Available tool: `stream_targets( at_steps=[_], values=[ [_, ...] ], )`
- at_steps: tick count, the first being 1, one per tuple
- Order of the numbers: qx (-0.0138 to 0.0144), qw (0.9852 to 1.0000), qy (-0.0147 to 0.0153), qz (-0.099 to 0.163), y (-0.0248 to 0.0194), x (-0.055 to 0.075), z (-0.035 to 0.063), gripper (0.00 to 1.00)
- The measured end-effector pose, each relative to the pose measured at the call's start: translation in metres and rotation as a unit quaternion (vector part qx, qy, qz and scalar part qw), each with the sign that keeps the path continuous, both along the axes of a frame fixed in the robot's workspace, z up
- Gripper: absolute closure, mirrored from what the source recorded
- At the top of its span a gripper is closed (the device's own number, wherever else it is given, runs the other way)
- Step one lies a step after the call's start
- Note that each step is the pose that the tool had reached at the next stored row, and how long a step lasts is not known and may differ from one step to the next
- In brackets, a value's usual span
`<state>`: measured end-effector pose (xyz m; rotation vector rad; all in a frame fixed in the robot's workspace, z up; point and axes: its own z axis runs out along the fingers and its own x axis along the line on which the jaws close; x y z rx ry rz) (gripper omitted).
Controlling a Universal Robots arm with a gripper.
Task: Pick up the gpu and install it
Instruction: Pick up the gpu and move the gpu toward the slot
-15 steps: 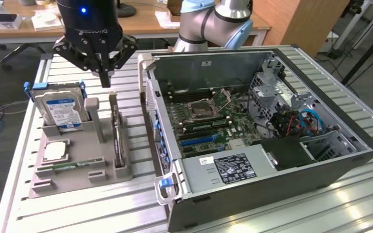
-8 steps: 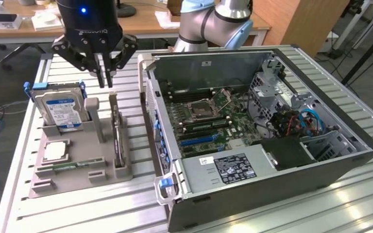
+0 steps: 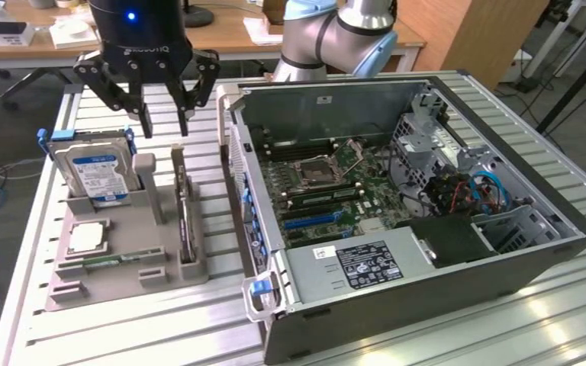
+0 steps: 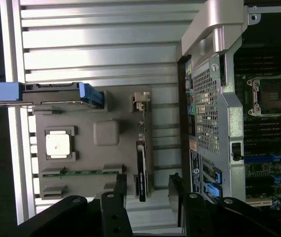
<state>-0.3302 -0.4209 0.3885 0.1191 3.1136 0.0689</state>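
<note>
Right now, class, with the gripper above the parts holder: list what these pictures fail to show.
- Thin brownish gpu card: edge-on in both views, broad face hidden; grey plastic holder covers its lower edge in the exterior view.
- Silver hard drive, blue-white label: print too small, exterior view.
- Black open gripper: its arm cut off by the exterior view's upper edge.

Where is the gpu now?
The gpu stands on edge in the holder, between hard drive and case, exterior view's left, under the open gripper.

Tool (image 4: 148, 193) spread wide, fingers flanking end of gpu (image 4: 141, 163); card on edge in grey holder (image 4: 105, 160).
</note>
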Motion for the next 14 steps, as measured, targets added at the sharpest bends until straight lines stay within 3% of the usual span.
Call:
stream_targets(
  at_steps=[5,14],
  values=[
    [0.0,1.0,0.0,0.0,0.0,0.0,-0.0012,0.53],
    [0.0001,1.0,-0.0001,0.0,-0.0001,0.0,-0.016,0.53]
  ],
)
